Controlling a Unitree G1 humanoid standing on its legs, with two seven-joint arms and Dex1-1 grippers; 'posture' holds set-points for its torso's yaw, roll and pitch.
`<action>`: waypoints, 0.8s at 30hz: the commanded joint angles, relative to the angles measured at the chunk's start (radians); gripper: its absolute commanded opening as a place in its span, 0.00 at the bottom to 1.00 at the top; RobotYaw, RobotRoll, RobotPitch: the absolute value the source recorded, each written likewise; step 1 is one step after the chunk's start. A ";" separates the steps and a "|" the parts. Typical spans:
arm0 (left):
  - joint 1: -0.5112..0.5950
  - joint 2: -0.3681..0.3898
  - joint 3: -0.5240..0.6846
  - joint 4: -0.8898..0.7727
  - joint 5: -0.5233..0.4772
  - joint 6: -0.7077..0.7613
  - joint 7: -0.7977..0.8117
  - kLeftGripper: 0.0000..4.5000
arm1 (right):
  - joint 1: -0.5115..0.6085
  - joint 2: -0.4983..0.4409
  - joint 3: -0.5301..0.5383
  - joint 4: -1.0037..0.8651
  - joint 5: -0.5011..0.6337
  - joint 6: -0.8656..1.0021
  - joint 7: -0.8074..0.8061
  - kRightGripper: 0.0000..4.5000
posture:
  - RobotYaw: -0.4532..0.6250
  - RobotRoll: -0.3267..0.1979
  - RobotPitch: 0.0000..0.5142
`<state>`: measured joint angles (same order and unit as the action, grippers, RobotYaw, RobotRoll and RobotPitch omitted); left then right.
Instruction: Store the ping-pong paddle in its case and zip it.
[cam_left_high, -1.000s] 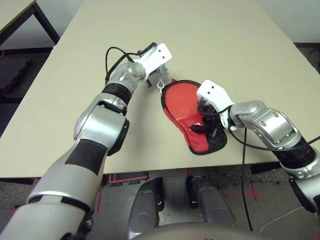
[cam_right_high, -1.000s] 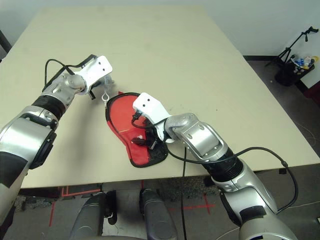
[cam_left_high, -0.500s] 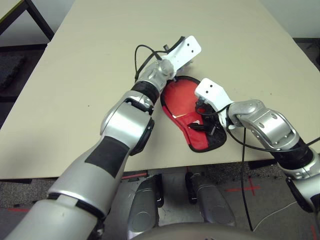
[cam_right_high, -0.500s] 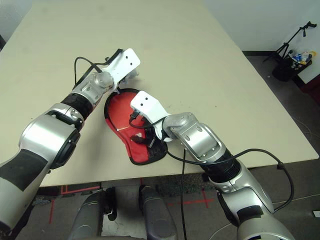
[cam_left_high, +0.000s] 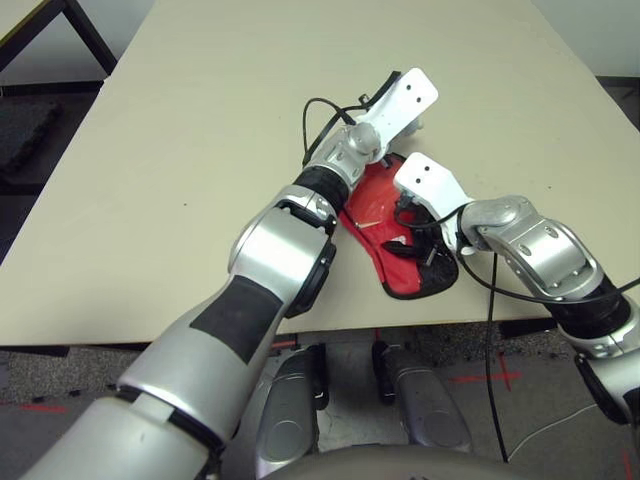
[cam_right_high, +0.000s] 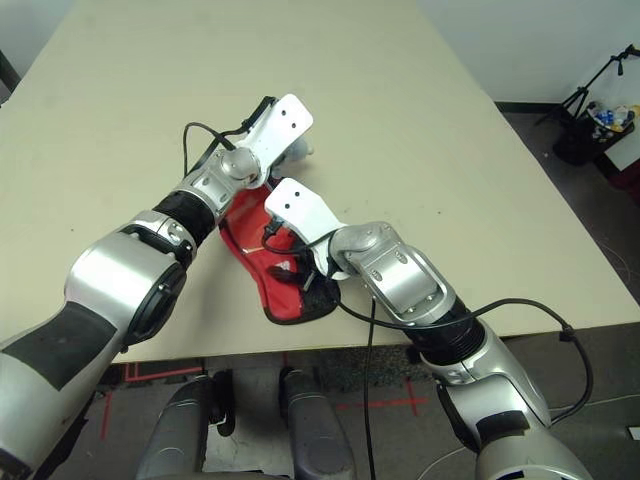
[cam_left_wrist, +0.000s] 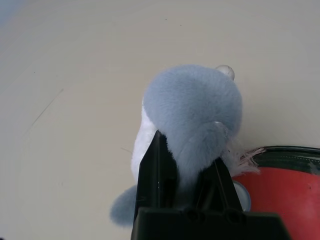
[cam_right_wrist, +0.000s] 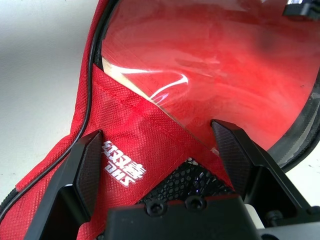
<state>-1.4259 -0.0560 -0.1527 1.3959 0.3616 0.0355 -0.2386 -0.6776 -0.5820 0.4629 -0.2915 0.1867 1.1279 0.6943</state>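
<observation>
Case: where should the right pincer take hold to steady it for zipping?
Probably the narrow handle end by the mesh pocket, coming down from above. The case lies flat on the table, and the open right pincer straddles that end. The left pincer is shut on the fuzzy toy at the far rim, so a near-end hold would oppose its pull.

Even, bright overhead light falls on the pale worktop (cam_left_high: 200, 120), and the arms cast only soft, short shadows beside the red case (cam_left_high: 405, 270). In the right wrist view the glossy clear panel of the case (cam_right_wrist: 210, 65) carries white streaks of glare, and the black fingers (cam_right_wrist: 82, 165) close to the lens are slightly soft. In the left wrist view the grey fuzzy toy (cam_left_wrist: 192, 112) is sharp, while the worktop behind it fades into a hazy, washed-out blur toward the far corner.
</observation>
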 joint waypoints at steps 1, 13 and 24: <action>-0.001 -0.035 -0.004 -0.030 -0.002 -0.042 -0.022 0.05 | 0.061 0.040 0.104 0.071 0.024 0.032 0.035 1.00 | 0.28 0.62 0.50; 0.010 0.210 -0.029 -0.035 0.043 -0.064 -0.016 0.05 | 0.058 0.057 0.099 0.102 0.006 0.005 0.048 1.00 | 0.35 0.62 0.48; 0.076 0.357 -0.073 -0.032 0.087 -0.091 -0.047 0.05 | 0.027 0.068 0.088 0.185 -0.027 -0.055 0.068 1.00 | 0.37 0.62 0.40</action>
<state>-1.3671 0.3026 -0.2117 1.3727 0.4317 -0.0404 -0.2746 -0.7038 -0.5285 0.4632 -0.2041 0.1653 1.0450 0.7515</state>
